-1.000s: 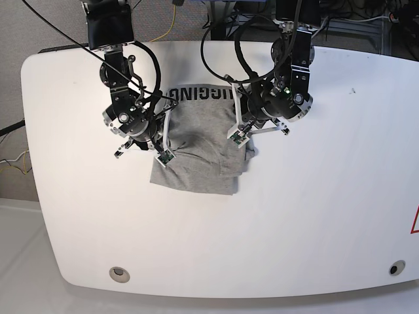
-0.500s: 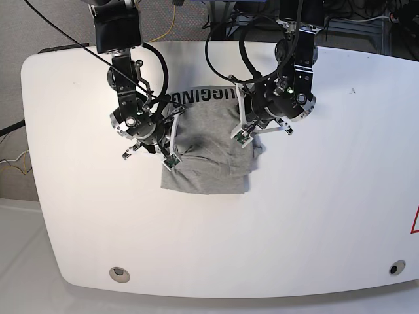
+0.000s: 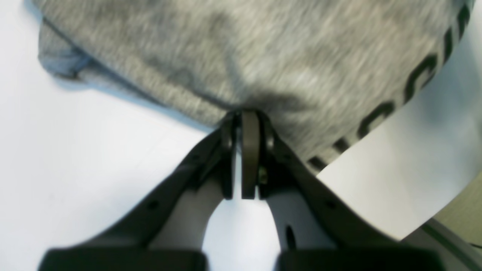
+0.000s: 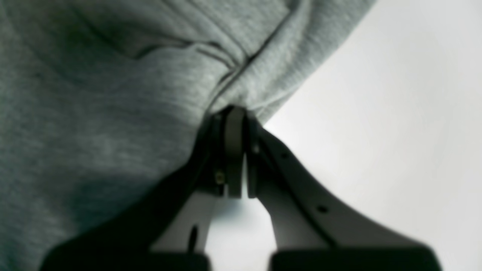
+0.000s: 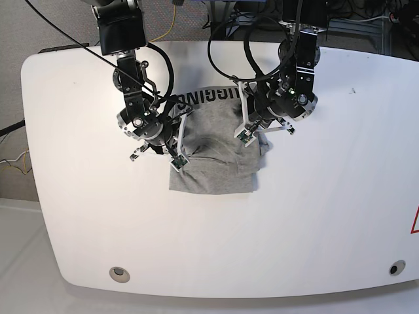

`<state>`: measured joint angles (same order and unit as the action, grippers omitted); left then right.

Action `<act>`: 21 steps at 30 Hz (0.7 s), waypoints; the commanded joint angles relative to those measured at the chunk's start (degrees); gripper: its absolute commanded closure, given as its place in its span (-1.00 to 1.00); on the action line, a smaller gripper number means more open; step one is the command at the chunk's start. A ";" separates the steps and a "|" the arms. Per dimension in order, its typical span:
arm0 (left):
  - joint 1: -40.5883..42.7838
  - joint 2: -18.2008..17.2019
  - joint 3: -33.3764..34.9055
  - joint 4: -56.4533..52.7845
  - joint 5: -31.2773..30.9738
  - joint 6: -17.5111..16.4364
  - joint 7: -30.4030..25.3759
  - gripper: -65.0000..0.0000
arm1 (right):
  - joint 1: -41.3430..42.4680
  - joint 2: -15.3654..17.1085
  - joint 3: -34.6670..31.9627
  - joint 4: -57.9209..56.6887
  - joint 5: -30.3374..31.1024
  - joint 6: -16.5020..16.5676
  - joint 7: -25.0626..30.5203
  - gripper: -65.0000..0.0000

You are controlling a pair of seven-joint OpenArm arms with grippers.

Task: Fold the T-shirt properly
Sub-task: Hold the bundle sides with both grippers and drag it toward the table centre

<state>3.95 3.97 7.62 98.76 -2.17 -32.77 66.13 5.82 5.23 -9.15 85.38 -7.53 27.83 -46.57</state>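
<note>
Two pincers, both clamped on the heather-grey soft cotton T-shirt (image 5: 216,154) with black block letters. Left pincer (image 3: 246,118) pinched tight on a bunched fold of grey cloth, jaws together, fabric spreading away above and to both sides of the tips. Black lettering (image 3: 410,86) curving along the cloth edge up and to the right of that pincer, blurred, not readable there. Right pincer (image 4: 233,113) likewise shut on a gathered ridge of cloth, shirt filling everything left of and above it, bare white table (image 4: 376,131) off to its right. From the base view: shirt lying rumpled between the two pincers on the white rounded table, printed edge on the far side, plain grey hem edge on the near side. Left pincer (image 5: 243,139) at the shirt's one side edge, right pincer (image 5: 178,162) at the opposite edge. Cloth creased and partly doubled over between the two pincers. Black cables (image 5: 226,46) looping above both arms.
</note>
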 commanded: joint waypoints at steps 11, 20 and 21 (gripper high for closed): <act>-0.82 -2.52 0.16 0.80 -0.95 0.12 -1.21 0.98 | 1.34 -1.50 -0.92 0.02 0.36 0.52 -0.51 1.00; -0.91 -2.78 0.08 0.80 -0.95 0.12 -1.29 0.98 | 3.27 -1.94 -1.01 -3.14 0.36 0.52 -0.33 1.00; -0.91 -2.87 0.08 0.80 -0.86 0.12 -1.29 0.98 | 3.27 -2.03 -1.01 -3.32 0.36 0.52 -0.25 1.00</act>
<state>3.84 0.93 7.66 98.76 -2.57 -32.80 65.93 8.47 3.46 -10.13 82.28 -7.22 28.10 -46.44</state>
